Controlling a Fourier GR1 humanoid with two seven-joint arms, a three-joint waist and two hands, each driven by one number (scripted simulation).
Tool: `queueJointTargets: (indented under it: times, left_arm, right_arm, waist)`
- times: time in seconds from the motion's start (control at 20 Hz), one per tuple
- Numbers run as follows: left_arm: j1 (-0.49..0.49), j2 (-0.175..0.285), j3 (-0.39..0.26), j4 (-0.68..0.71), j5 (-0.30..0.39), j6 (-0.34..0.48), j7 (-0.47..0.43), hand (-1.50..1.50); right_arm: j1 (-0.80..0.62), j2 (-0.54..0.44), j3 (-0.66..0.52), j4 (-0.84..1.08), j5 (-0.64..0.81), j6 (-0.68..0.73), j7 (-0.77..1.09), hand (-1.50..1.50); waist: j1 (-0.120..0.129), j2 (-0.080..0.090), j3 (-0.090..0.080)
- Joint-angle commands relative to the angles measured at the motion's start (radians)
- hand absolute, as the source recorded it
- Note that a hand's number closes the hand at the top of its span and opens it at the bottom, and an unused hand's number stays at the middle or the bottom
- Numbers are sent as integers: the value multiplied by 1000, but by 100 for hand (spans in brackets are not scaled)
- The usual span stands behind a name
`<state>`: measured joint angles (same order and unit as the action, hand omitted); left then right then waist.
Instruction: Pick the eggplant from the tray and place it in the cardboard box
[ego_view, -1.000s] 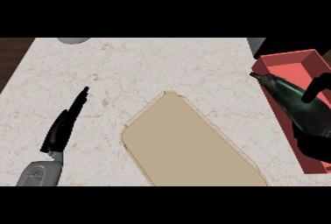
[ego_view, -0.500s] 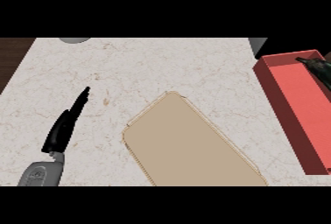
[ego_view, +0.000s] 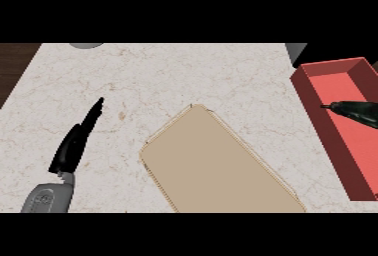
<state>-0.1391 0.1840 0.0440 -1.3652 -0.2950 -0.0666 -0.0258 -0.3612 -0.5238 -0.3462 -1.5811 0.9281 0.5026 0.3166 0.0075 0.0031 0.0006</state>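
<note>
The eggplant (ego_view: 356, 112) showed at the right edge of the frame, within the red cardboard box (ego_view: 343, 82), well apart from the tray (ego_view: 214, 165); the right robot hand was out of view; the left robot hand (ego_view: 74, 145) rested released at lower left; if the eggplant was not yet let go, a sideways pull might, I think, knock it against the box wall.

The eggplant (ego_view: 358, 112) is dark, almost black, with a green sheen and a thin stem tip pointing left. It shows at the view's right edge, which cuts off most of its body. It sits over the inside of the box (ego_view: 336, 150), its tip near the left wall; whether it touches the floor cannot be told.

The box is red and open-topped, long and narrow, with dark red walls and a lighter floor. It runs slantwise along the right side.

The tray (ego_view: 218, 167) is tan and flat with rounded corners. It lies diagonally at the middle, well apart from the eggplant.
</note>
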Motion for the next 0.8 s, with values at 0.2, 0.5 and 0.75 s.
queueJointTargets:
  times: [0.2, 0.5, 0.75]
  left_arm:
    - [2, -5, 4, 28, -2, 2, -35, 0]
    - [5, 10, 7, -27, 12, -24, 22, 0]
    - [11, 0, -8, -12, -14, -6, -5, 0]
  right_arm:
    - [-39, 64, -35, 263, -82, -201, -234, -150]
    - [-115, 152, -216, 253, -341, -242, -340, -150]
    - [-196, 147, -307, 356, -456, -236, -277, -150]
  waist:
    - [3, 1, 0]
    - [-2, -4, 2]
    - [-1, -3, 0]
